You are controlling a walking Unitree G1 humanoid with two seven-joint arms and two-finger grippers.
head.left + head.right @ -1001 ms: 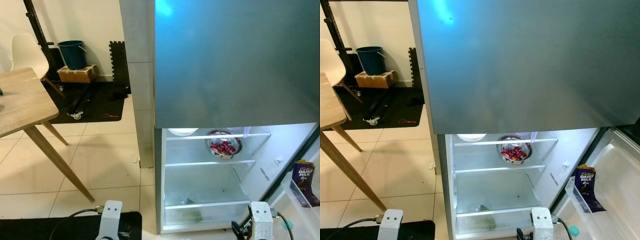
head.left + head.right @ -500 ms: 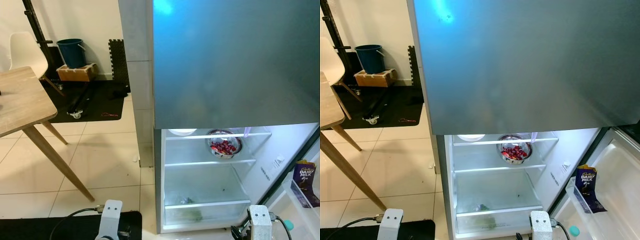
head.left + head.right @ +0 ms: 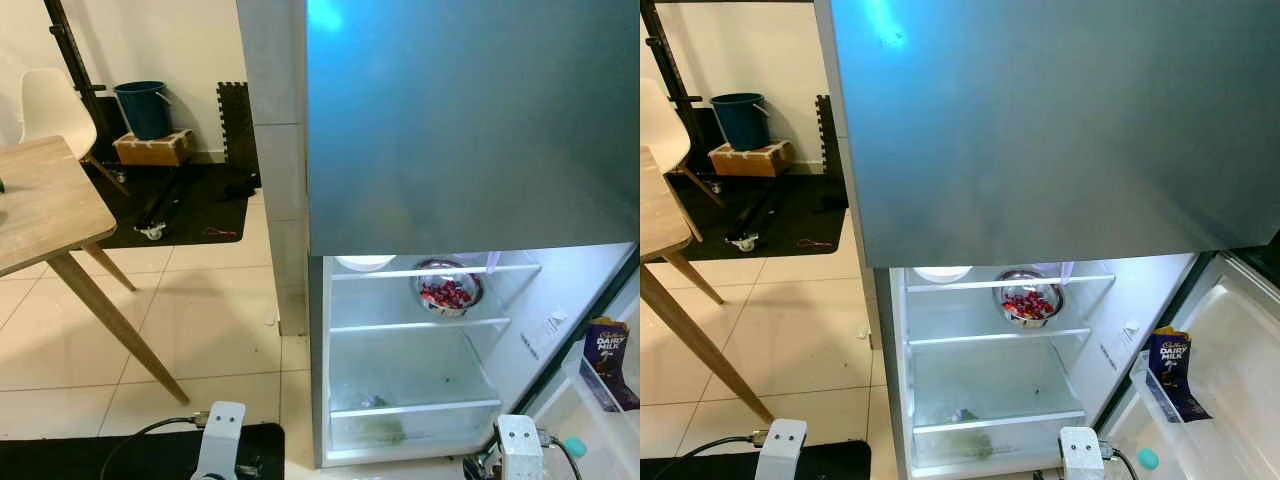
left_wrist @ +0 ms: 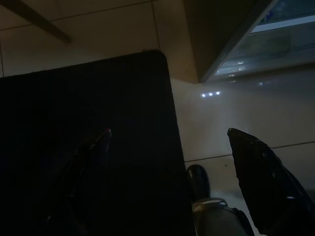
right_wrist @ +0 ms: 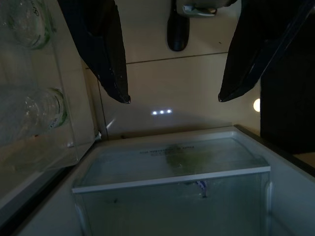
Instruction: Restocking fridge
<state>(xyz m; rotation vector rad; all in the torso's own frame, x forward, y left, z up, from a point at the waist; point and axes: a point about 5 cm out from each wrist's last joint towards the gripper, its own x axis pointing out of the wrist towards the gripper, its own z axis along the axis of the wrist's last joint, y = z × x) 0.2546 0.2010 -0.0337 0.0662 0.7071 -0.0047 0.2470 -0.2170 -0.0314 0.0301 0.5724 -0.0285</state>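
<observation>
Two grippers are held low, fingers spread wide, nothing gripped: left gripper point(image 4: 167, 142) over black mat point(image 4: 83, 123), right gripper point(image 5: 172, 98) near open fridge point(image 3: 420, 340). Steel bowl point(image 3: 448, 288) w/ red bits is seen on second shelf; chocolate pack point(image 3: 606, 352) in door bin, far right.

Fridge point(image 3: 470, 150): grey upper door shut, lower compartment open and lit. Steel bowl point(image 3: 449, 290) of red food on second shelf, 1 o'clock of crisper point(image 3: 410, 425). Chocolate bar point(image 3: 1170, 372) upright in door bin at 3 o'clock.

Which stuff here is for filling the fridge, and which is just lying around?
For the job: open fridge, bowl of red food, chocolate bag in the door, right claw, left claw.

Lying about: wooden table, white chair, blue bucket, black mat.
</observation>
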